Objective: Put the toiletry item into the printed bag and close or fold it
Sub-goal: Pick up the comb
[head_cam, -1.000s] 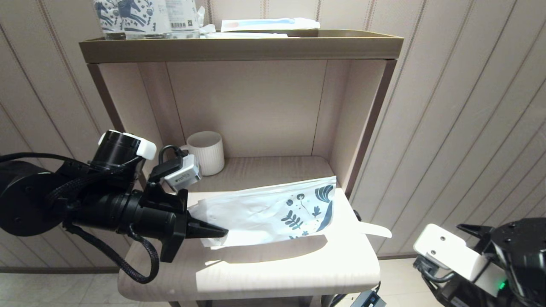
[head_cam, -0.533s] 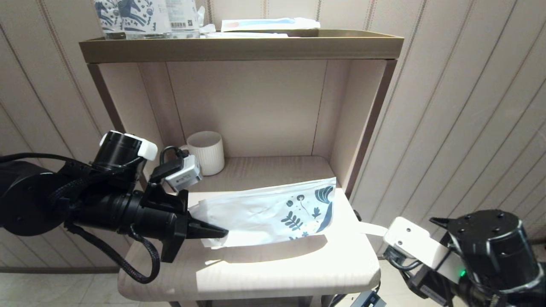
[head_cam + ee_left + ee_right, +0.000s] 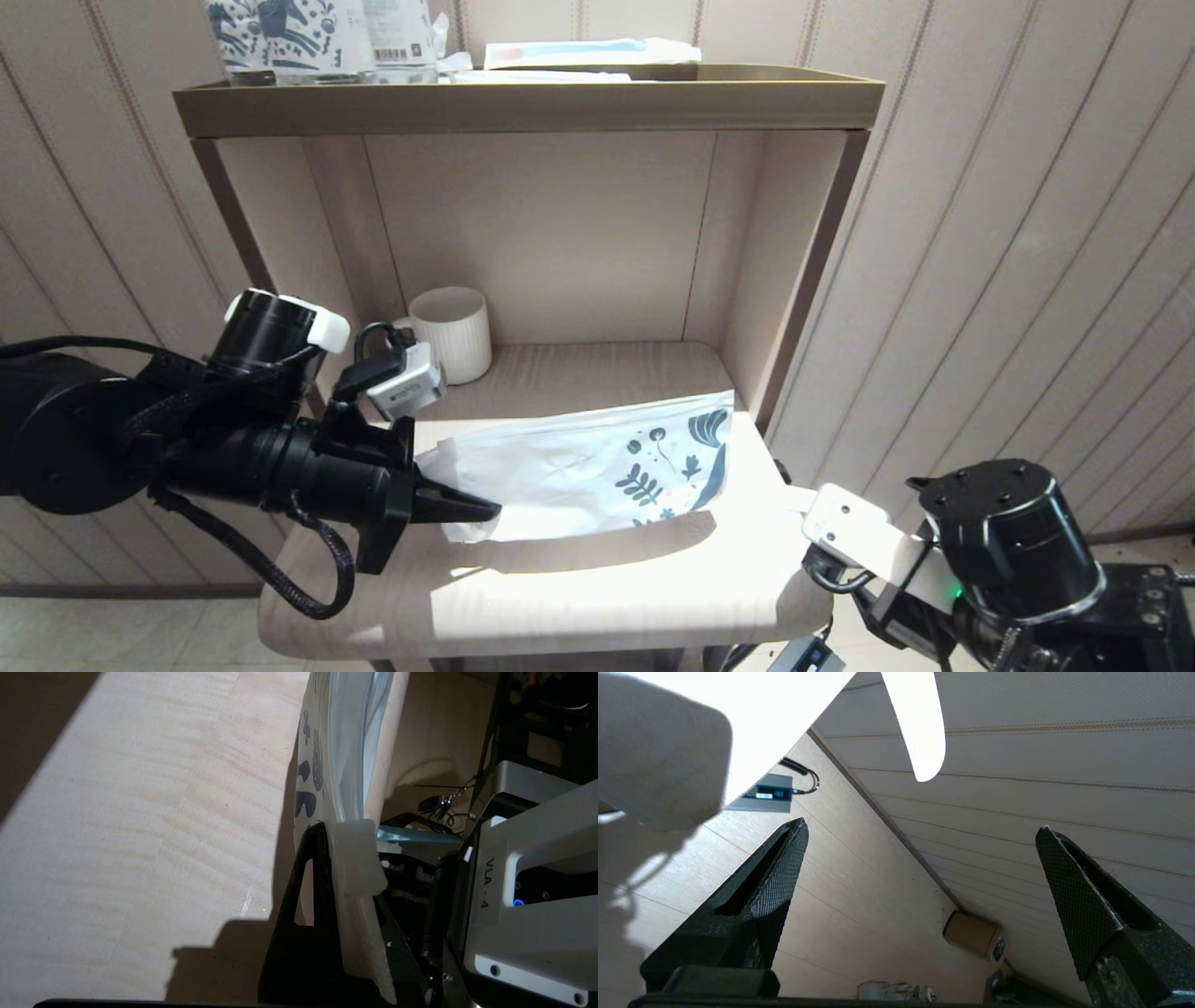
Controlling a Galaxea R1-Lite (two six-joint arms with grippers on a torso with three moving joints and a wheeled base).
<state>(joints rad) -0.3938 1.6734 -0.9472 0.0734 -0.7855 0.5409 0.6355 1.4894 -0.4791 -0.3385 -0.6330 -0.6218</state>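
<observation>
The printed bag (image 3: 597, 467) hangs just above the lower shelf (image 3: 607, 579), its blue leaf print toward the right. My left gripper (image 3: 471, 509) is shut on its plain left end. In the left wrist view the bag (image 3: 348, 742) runs edge-on out of the shut left gripper (image 3: 327, 828). The toiletry item (image 3: 917, 723), a cream-white stick, juts over the shelf's right edge. In the head view only a short piece of that toiletry item (image 3: 794, 495) shows beside my right wrist. My right gripper (image 3: 922, 826) is open just below the stick's rounded end, not touching it.
A white ribbed cup (image 3: 453, 331) stands at the back left of the shelf. The top tray (image 3: 523, 103) holds horse-printed packs (image 3: 280, 33) and a white-and-blue packet (image 3: 588, 51). The unit's right side panel (image 3: 808, 280) rises beside the bag. A power adapter (image 3: 768, 793) lies on the floor.
My right arm has swung left and up from the lower right corner to the shelf's right edge, now covering most of the stick. The left gripper and bag have barely moved.
</observation>
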